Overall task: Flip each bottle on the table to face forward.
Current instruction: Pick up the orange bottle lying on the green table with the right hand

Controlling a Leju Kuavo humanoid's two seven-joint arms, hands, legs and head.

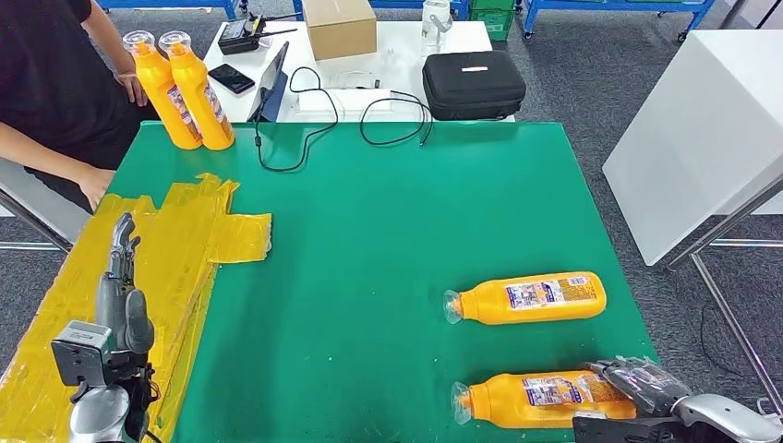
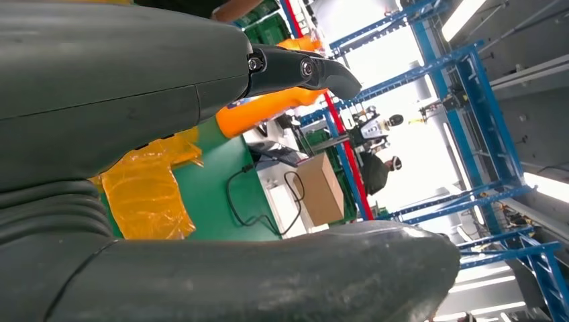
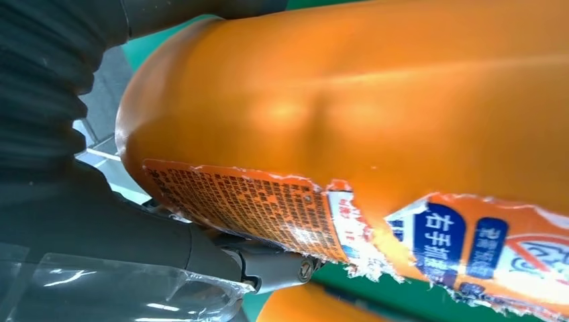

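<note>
Two orange bottles lie on their sides at the right end of the green surface (image 1: 388,240), caps pointing toward the middle. The near bottle (image 1: 545,399) sits at the front edge, and the right hand (image 1: 642,383) has its fingers curled over the bottle's base end; the right wrist view has the orange wall pressed close against the hand, a finger tucked under the torn label, so I judge it gripped rather than merely touched. The far bottle (image 1: 531,297) lies just beyond it, apart, label up.

The body looks like smooth, glossy moulded plastic: stiff enough to take a firm squeeze, but slick, and rounded so it will want to roll. Whether it is full I cannot tell (an empty one would be light and skittish, a full one base-heavy). The broad base half offers the best hold, with the fingers across its width; the narrow neck and clear cap give little purchase. The ragged label edge may add some grip.

The left hand (image 1: 120,277) hovers over yellow tape (image 1: 185,240) at the left, fingers stretched out and holding nothing. Two more bottles (image 1: 185,92) stand upright at the far left corner, beside a person's arm (image 1: 55,157).
</note>
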